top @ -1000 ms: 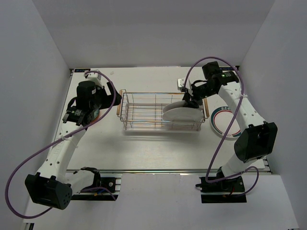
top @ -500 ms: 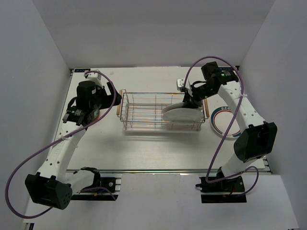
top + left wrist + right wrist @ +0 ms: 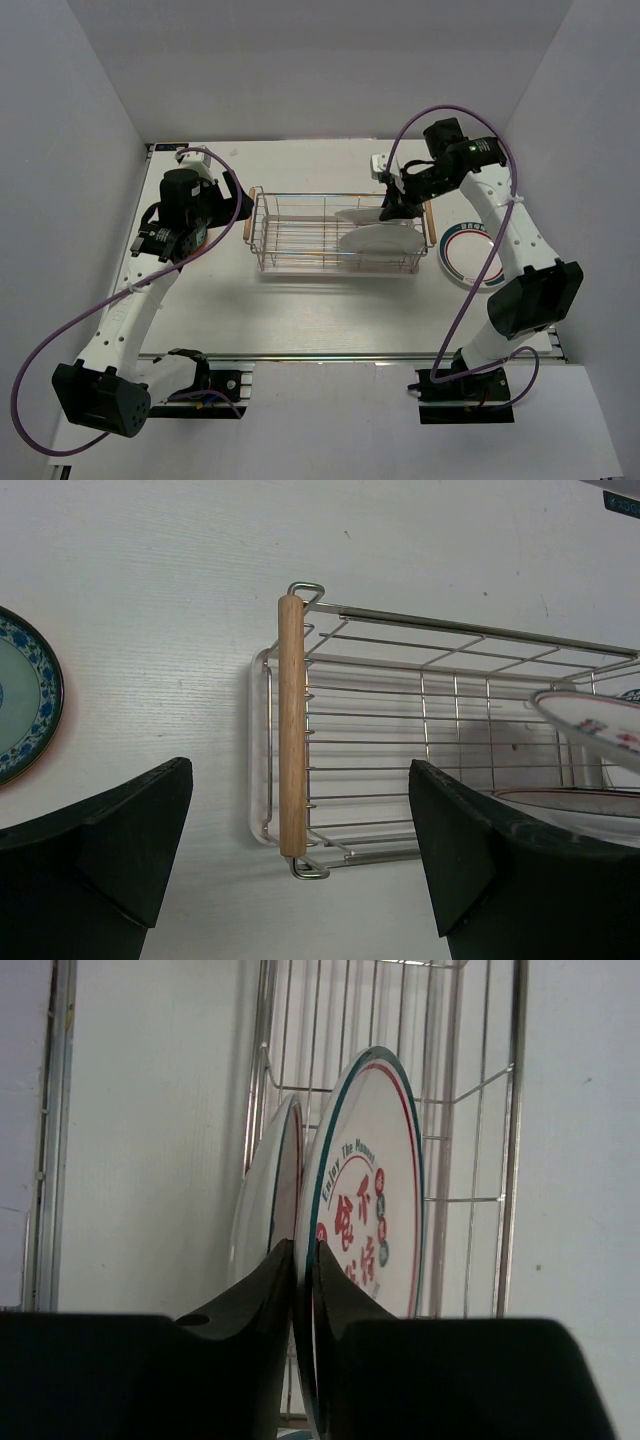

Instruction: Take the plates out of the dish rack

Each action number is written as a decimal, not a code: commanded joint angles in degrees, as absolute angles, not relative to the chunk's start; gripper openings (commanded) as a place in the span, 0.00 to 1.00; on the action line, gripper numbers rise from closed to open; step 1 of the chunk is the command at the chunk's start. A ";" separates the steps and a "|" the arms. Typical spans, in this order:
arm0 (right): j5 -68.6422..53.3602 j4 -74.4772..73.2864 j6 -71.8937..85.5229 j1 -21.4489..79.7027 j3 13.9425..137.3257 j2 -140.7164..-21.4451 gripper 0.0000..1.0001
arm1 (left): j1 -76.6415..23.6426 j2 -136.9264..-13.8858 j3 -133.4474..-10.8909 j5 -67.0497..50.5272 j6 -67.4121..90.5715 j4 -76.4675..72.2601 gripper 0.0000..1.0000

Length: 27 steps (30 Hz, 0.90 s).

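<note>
- The left gripper (image 3: 300, 790) hung at the 9 o'clock end of the dish rack (image 3: 300, 268), jaws spread wide and holding nothing. A blue-patterned plate (image 3: 25, 705) lay flat on the table (image 3: 330, 310), further out toward 9 o'clock.
- The rack's wooden handle (image 3: 291, 725) showed between those open fingers in the left wrist view. Steadying the rack there would probably stop it dragging during a lift.
- Two plates stood on edge at the rack's 3 o'clock end. One was the ringed plate (image 3: 370, 1190), green-rimmed with red lettering. The second plate (image 3: 268, 1190) stood close in front of it; whether they touched could not be told.
- The right gripper (image 3: 305, 1280) was clenched on the ringed plate's upper rim, one finger on each face, the inner one in the narrow gap beside the second plate.
- The step in hand looked like drawing that plate out. It should rise slowly along its own plane until its lower edge cleared the wires, so the inner finger did not tip the neighbour.
- An unloaded plate (image 3: 465, 262) lay flat on the table at 3 o'clock of the rack, a likely place to stack this one.
</note>
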State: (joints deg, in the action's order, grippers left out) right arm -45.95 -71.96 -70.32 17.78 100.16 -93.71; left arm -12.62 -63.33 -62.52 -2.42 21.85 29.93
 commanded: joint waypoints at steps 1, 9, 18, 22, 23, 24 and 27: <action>-47.38 -70.14 -69.01 17.93 105.64 -90.62 0.04 | -12.92 -62.49 -63.55 -2.90 21.36 29.09 0.98; -46.58 -69.87 -66.88 18.02 110.65 -89.12 0.01 | -12.92 -61.17 -64.07 -2.11 21.18 29.88 0.98; -38.61 -49.61 -47.42 18.02 104.61 -80.87 0.00 | -12.92 -58.98 -64.16 -2.02 21.27 29.01 0.98; -7.24 -24.91 -27.98 17.76 90.90 -73.85 0.00 | -12.92 -58.27 -64.68 -0.88 23.02 27.78 0.98; -1.20 -21.13 -24.99 17.75 89.49 -73.65 0.00 | -12.92 -58.45 -65.04 -0.88 23.81 27.69 0.98; 9.12 -21.18 -17.57 17.67 89.47 -74.61 0.00 | -12.40 -58.62 -65.39 1.21 24.25 27.77 0.98; 24.74 -27.05 -5.67 17.49 90.70 -77.94 0.00 | -12.39 -59.32 -67.23 2.89 25.13 28.82 0.98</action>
State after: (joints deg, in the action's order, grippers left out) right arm -1.78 -34.83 -24.27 17.98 90.11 -75.53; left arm -12.56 -59.86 -63.99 0.01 23.64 29.47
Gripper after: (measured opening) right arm 0.128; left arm 0.982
